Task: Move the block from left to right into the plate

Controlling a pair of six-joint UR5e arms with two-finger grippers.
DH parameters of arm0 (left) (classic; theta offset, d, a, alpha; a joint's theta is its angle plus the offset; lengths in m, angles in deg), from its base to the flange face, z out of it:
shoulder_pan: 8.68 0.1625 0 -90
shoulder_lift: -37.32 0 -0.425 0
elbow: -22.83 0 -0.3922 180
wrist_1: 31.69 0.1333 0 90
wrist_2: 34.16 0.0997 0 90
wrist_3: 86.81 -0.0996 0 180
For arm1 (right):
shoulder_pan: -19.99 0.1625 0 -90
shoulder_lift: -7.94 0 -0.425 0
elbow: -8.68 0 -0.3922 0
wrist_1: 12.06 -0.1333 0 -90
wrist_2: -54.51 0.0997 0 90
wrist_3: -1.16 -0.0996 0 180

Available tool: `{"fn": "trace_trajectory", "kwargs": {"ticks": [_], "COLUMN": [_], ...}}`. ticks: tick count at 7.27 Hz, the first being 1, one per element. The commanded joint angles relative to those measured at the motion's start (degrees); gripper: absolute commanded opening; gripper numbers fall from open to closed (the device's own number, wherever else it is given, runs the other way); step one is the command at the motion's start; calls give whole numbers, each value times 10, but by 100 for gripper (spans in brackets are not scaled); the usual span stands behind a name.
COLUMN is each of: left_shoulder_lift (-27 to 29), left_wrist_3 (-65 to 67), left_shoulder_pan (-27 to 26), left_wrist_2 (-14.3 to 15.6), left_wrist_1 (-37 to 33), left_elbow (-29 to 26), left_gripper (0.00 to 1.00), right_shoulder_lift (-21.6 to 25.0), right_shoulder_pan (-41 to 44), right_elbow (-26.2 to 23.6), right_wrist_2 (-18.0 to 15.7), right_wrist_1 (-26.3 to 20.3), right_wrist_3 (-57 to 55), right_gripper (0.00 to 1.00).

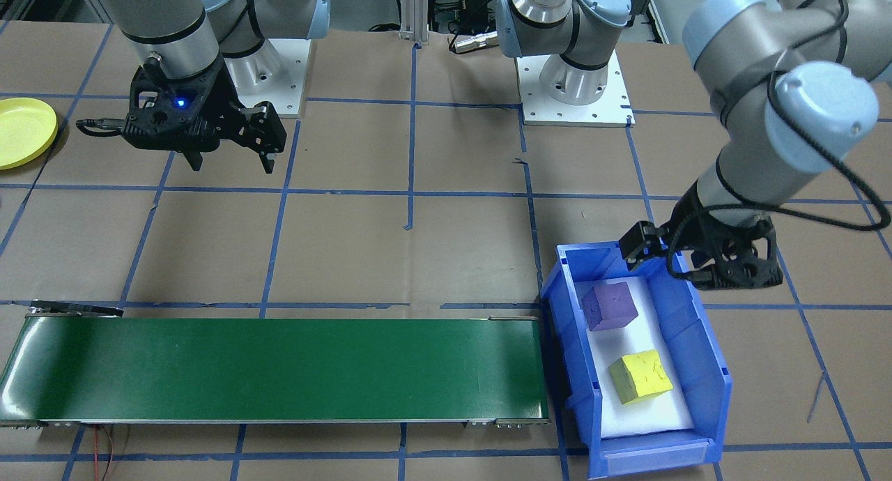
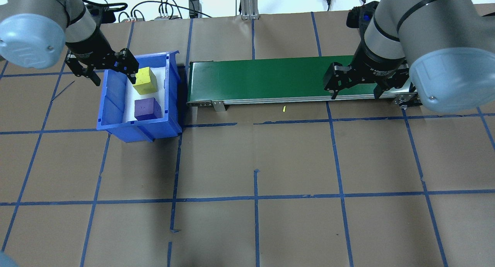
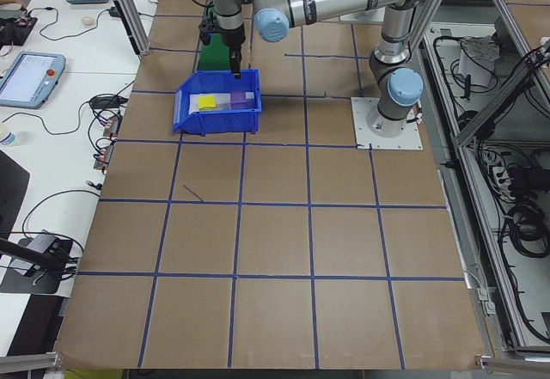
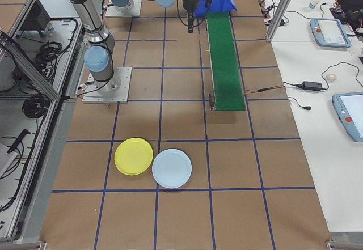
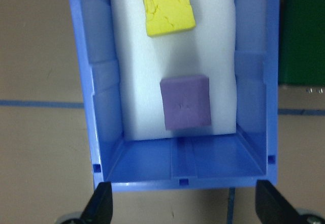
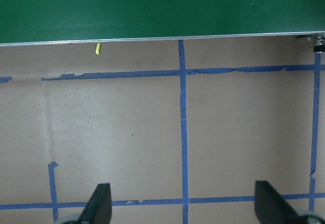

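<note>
I am holding my left gripper [image 2: 113, 71] over the blue bin [image 2: 112, 114], its fingers spread wide and gripping nothing. In my left wrist view the 2 fingertips [image 5: 100, 203] are straddling the bin's near wall, with open space between them. Inside the bin, on a white foam pad [image 5: 218, 56], 2 blocks are sitting apart from each other: the purple block [image 5: 186, 102] nearer my wrist camera, and the yellow block [image 5: 166, 5] farther along the pad, partly cut off by the top edge of that view. Neither block is touching my fingers.

I am keeping my right gripper [image 2: 355, 89] above the bare brown table [image 2: 255, 158] just beside the green conveyor belt [image 2: 263, 79], near its right end. Its fingers are also wide apart and empty; my right wrist view is showing blue tape lines and the belt's edge between them.

The yellow plate [image 4: 134, 156] is lying on the table well apart from the bin, far past the belt's other end, touching a pale blue plate [image 4: 172, 168] beside it. Both plates are empty.
</note>
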Motion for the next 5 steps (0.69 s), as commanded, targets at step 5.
{"fn": "trace_trajectory", "kwargs": {"ticks": [5], "left_shoulder_lift": [95], "left_wrist_3": [4], "left_shoulder_pan": [2], "left_wrist_2": [-47], "left_wrist_1": [128], "left_elbow": [82], "left_gripper": [97], "right_shoulder_lift": [1], "right_shoulder_pan": [1], "right_elbow": [1], "right_wrist_2": [-1], "right_wrist_1": [0], "right_wrist_3": [-4], "right_gripper": [100]}}
